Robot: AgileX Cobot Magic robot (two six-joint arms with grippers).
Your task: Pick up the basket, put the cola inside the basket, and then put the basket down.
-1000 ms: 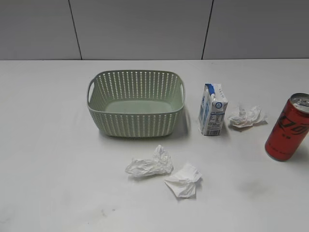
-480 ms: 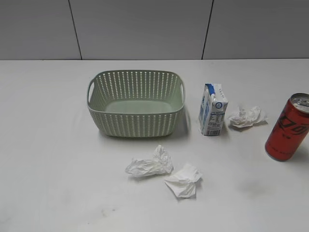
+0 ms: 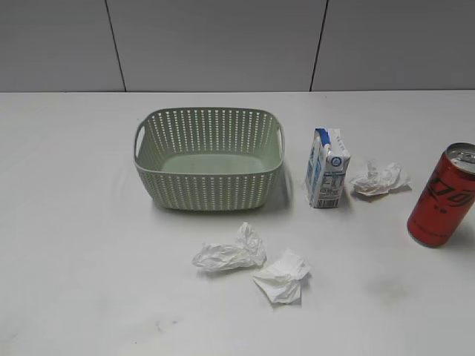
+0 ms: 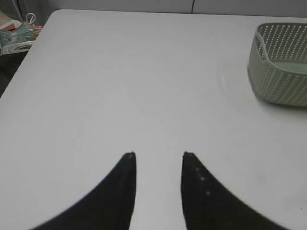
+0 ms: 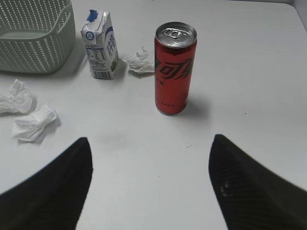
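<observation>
While both arms hang back over the worktop (image 3: 74, 222), you have nothing gripped.

Nearest you, the right gripper (image 5: 151, 184) is spread wide and the left gripper (image 4: 158, 155) has its fingers parted by a narrow gap, each above bare surface. Ahead of the right gripper the cola (image 5: 174, 68) stands upright at the right side of the worktop, well apart from the basket (image 3: 209, 158). Two crumpled tissues (image 3: 230, 252) lie in front of the basket. Farther back you see the basket sitting flat, a milk carton (image 3: 326, 167) upright just beside its right end, and another tissue wad (image 3: 380, 179) between the carton and the cola.
</observation>
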